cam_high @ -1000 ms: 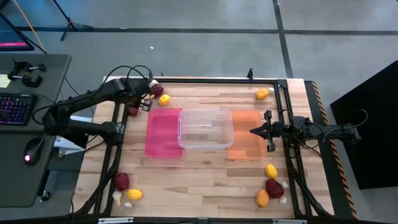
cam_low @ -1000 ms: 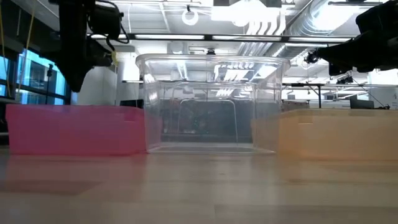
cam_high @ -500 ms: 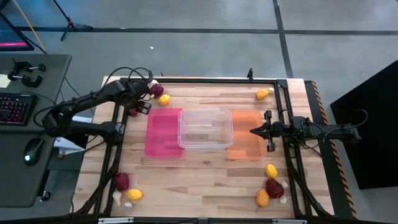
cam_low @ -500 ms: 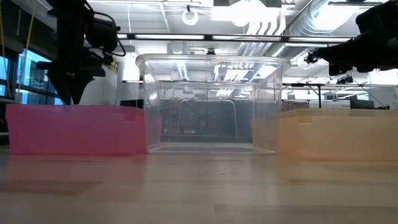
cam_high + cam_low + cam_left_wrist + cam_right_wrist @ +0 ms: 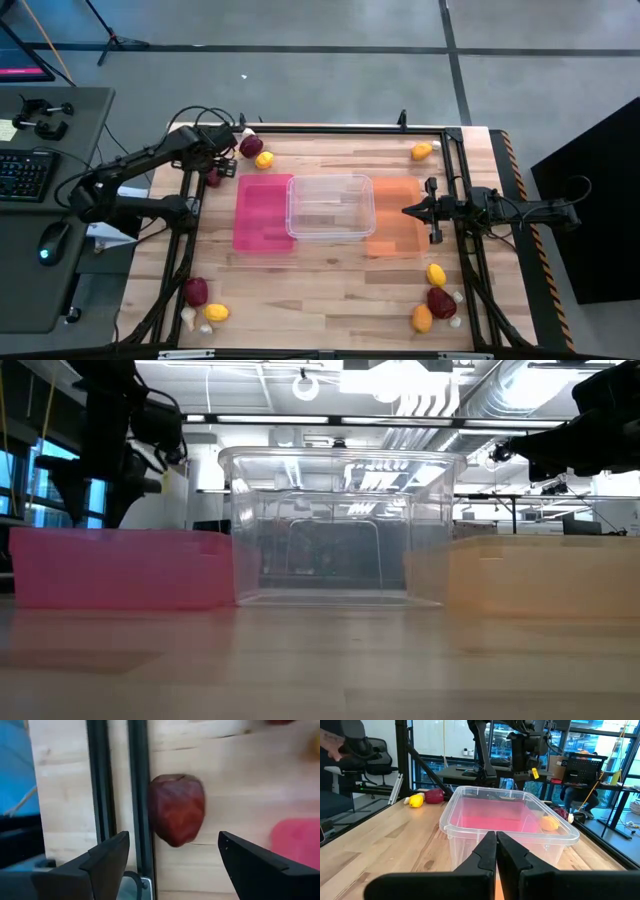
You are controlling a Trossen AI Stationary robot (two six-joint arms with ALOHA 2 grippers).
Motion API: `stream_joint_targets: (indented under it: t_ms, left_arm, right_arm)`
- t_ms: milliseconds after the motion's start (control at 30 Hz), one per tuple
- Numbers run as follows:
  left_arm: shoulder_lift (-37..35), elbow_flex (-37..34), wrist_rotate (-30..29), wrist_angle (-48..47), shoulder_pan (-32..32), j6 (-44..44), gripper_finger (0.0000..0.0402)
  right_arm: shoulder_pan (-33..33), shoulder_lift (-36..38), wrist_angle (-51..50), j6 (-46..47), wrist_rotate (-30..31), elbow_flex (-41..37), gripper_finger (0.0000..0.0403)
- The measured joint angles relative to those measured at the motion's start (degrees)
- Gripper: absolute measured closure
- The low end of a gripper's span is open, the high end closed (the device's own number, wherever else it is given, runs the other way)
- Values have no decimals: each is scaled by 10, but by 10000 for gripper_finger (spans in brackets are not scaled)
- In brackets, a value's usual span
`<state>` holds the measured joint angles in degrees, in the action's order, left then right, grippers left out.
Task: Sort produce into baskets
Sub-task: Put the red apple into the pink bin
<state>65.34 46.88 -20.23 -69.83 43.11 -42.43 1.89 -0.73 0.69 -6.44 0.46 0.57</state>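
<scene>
Wooden slat table (image 5: 330, 285) w/ black rail frame sits on grey concrete floor; desk w/ keyboard off to the left. Task looks barely begun: pink basket (image 5: 262, 212), clear basket (image 5: 331, 207) and orange basket (image 5: 393, 218) sit touching in a row mid-table, all apparently empty. Produce is scattered at the four corners, none sorted yet.

Left gripper (image 5: 217, 170) hangs over the far-left corner, fingers spread wide w/ nothing held, straddling a dark red lump (image 5: 176, 809) that lies against the black rail (image 5: 141, 800). Judging by that, first pick is about to be tried. Right gripper (image 5: 408, 211) waits over the orange basket, fingers pressed together, empty.

Materials: lump is matte, roundish w/ dented top, likely firm. Yellow ovals are smooth and lemon-like, e.g. one (image 5: 264, 159) near the pink basket. Whitish bulbs are small and knobbly. Clear basket is glossy thin plastic w/ rounded corners; the pink and orange ones are translucent, shallow, rectangular.
</scene>
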Motion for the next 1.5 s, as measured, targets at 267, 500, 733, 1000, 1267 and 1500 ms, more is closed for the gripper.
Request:
stream_joint_targets:
  t_ms: [267,500,733,1000,1267,1500]
  left_arm:
    - [0,-81,-39,88,0,-69,106]
    - [0,-117,-63,170,8,-58,106]
    - [0,-161,-55,233,25,-55,105]
    - [-1,-199,-66,298,26,-44,105]
    - [-1,-227,-43,305,27,-25,107]
    - [-47,-164,37,262,24,54,147]
  right_arm:
    - [0,0,0,0,0,0,402]
    - [0,0,0,0,0,0,402]
    - [0,0,0,0,0,0,402]
    - [0,0,0,0,0,0,402]
    - [0,0,0,0,0,0,402]
    - [0,0,0,0,0,0,402]
